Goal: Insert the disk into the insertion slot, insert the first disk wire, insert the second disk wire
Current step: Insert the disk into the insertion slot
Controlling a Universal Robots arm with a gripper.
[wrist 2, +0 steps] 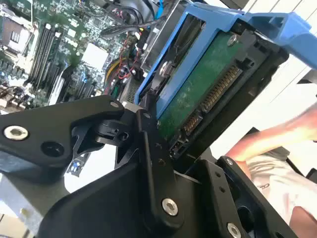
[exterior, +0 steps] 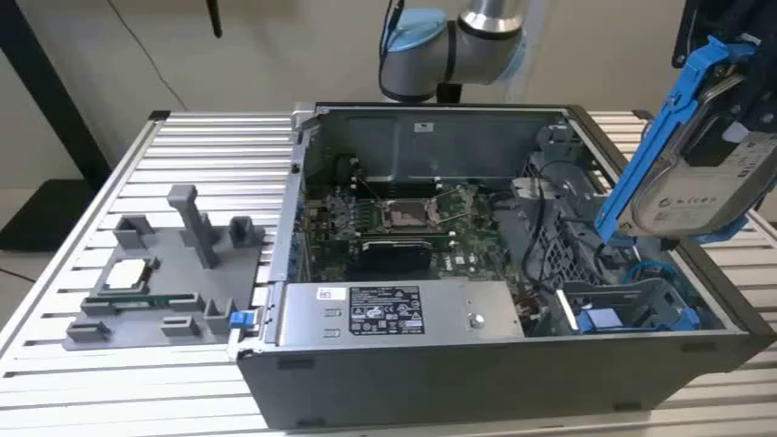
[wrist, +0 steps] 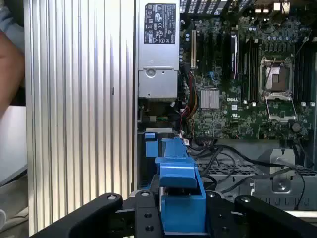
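Tool point(wrist: 181, 213) clamped on the one disk point(exterior: 716, 177): you have its two black fingers point(wrist: 144, 218) pressed against either side of the single blue carrier point(exterior: 657, 127), as both wrist views show. The disk hangs tilted in the air, not in any slot, above the exterior view's right end of the one open computer case point(exterior: 486, 373). Its green circuit side and connector row face the camera in the second wrist view. Below it inside the case sit a grey drive bay point(exterior: 631, 300) with blue fittings and loose black cables point(wrist: 233, 161). Further along lie one motherboard point(exterior: 401, 228) with one open processor socket point(exterior: 405, 215), and one grey labelled power supply box point(exterior: 388, 314) against the near wall. The case rests on a slatted metal desk point(exterior: 73, 364), which also carries one grey fixture tray point(exterior: 182, 282) at the exterior view's left. A person's hand point(wrist 2: 277, 139) shows beside the disk in the second wrist view.
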